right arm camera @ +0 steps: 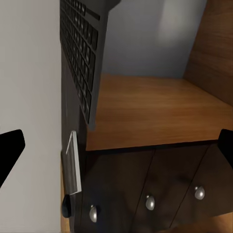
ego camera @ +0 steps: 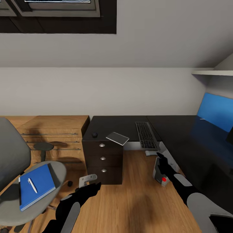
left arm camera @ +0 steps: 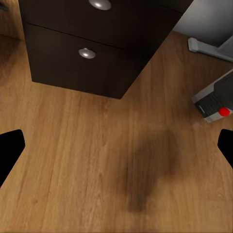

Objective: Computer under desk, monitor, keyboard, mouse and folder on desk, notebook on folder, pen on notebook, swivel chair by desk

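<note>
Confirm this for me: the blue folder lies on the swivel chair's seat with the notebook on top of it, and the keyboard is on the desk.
One detail is wrong. The head view shows the pen on the folder, not the notebook. The notebook lies on the desk, jutting over its front edge above the drawer unit. The folder does lie on the swivel chair, and the keyboard is on the desk.

**A home study corner under a sloping ceiling**

I'm looking at a home workspace, most likely a bedroom or attic room. A glossy black desk (ego camera: 181, 129) runs along a plain pale wall that leans inward, with a dark-framed window (ego camera: 58, 13) set in the slope. A keyboard (ego camera: 145, 134) lies on the desk to the right of its three-knob drawer unit (ego camera: 103, 160), a grey swivel chair (ego camera: 19, 168) stands on the warm wooden floor (ego camera: 139, 200), and a light wooden cabinet (ego camera: 55, 132) sits beside the desk.
</note>
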Available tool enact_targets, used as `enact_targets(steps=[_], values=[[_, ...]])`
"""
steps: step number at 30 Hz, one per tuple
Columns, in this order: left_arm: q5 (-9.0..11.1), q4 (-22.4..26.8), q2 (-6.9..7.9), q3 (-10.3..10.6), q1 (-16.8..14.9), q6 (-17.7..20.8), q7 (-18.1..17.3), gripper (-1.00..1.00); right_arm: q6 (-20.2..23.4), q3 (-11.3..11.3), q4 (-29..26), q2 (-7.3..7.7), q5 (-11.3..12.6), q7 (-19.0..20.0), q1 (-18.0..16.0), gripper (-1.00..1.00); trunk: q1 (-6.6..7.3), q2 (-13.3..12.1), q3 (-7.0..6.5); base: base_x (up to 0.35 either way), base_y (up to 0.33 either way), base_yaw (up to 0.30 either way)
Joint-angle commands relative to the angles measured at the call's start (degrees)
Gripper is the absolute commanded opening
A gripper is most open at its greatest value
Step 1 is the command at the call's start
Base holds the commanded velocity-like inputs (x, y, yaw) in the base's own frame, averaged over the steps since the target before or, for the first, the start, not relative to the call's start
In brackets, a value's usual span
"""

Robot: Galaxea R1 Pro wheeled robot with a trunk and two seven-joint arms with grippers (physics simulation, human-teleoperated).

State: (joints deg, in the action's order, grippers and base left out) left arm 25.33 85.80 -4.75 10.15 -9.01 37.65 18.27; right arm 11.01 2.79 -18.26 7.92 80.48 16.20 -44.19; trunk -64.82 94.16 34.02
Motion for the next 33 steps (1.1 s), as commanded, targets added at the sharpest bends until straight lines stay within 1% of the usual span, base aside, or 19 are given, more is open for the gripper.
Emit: enact_targets(steps=[1, 17, 30, 33], values=[[0.6, 0.1, 0.00, 0.0, 0.0, 0.1, 0.5, 1.00, 0.4, 0.3, 0.0, -0.01, 0.3, 0.2, 0.0, 1.00, -0.22, 0.4, 0.24, 0.000, 0.000, 0.000], [0.6, 0.0, 0.00, 0.0, 0.0, 0.1, 0.5, 1.00, 0.3, 0.3, 0.1, -0.09, 0.2, 0.2, 0.0, 1.00, -3.74, 6.9, 3.11, 0.000, 0.000, 0.000], [0.6, 0.0, 0.12, 0.0, 0.0, 0.0, 0.2, 1.00, 0.3, 0.2, -0.1, -0.10, 0.2, 0.3, 0.0, 1.00, -3.74, 6.9, 3.11, 0.000, 0.000, 0.000], [0.6, 0.0, 0.21, 0.0, 0.0, -0.1, 0.2, 1.00, 0.3, 0.2, -0.2, -0.10, 0.2, 1.0, 0.0, 1.00, -3.74, 6.9, 3.11, 0.083, 0.000, 0.000]])
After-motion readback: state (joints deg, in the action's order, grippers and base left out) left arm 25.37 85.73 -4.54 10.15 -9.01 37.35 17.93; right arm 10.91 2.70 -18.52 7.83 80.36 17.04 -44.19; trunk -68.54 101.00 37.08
